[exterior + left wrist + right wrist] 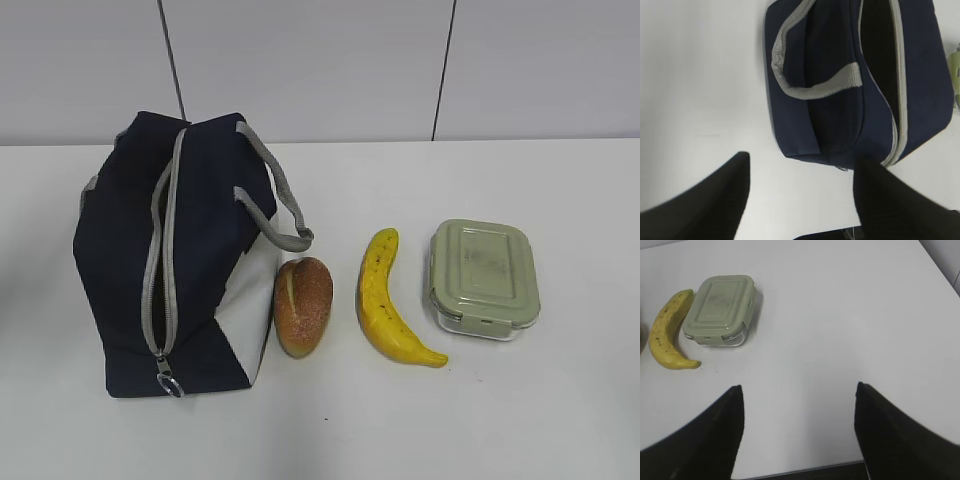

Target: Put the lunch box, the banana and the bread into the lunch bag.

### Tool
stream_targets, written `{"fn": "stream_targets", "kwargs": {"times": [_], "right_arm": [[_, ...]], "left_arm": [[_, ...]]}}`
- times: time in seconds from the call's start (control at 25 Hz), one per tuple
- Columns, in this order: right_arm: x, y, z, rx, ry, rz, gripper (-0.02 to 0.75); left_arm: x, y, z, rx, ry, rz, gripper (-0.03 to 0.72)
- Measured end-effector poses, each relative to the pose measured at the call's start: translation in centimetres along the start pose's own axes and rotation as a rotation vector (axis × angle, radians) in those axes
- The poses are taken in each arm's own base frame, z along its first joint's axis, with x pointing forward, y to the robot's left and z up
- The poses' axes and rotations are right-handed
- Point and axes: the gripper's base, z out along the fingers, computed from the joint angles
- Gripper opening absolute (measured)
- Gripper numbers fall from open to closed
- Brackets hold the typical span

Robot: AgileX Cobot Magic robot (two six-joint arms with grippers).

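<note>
Lying in a row w/ bread touching lunch bag, banana, lunch box; both claws released.

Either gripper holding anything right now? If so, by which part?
Nothing held. Left gripper and right gripper both have open, empty jaws over bare table.

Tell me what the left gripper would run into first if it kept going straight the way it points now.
Most likely the lunch bag. The left gripper, open and empty, points over bare table toward the bag's near end by the zipper. Depth is unclear, so it might meet the tabletop first.
</note>
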Motion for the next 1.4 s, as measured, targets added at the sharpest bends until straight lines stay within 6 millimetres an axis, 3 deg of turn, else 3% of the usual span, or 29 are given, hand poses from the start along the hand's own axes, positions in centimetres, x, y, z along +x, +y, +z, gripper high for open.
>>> {"fn": "stream_targets", "kwargs": {"times": [0.2, 0.52, 0.76, 1.08, 1.16, 1.4], "right_arm": [[0.0, 0.0, 0.0, 0.0, 0.0, 0.0, 0.51], [0.0, 0.0, 0.0, 0.0, 0.0, 0.0, 0.51], [0.0, 0.0, 0.0, 0.0, 0.0, 0.0, 0.511], [0.0, 0.0, 0.0, 0.0, 0.0, 0.0, 0.511], [0.0, 0.0, 0.0, 0.0, 0.0, 0.0, 0.511], [0.0, 0.0, 0.0, 0.0, 0.0, 0.0, 0.511]], "left_arm": [[-4.2, -0.1, 3.3, 0.032, 0.101, 0.011, 0.449], [-9.0, -1.0, 7.5, 0.11, 0.191, 0.04, 0.455], [-10.1, -2.4, 10.8, 0.134, 0.256, 0.076, 0.455], [-9.9, -1.9, 14.4, 0.124, 0.339, 0.059, 0.452], [-10.0, -2.0, 14.4, 0.131, 0.334, 0.054, 0.41], [-10.2, -2.1, 14.4, 0.144, 0.315, 0.044, 0.13]]}}
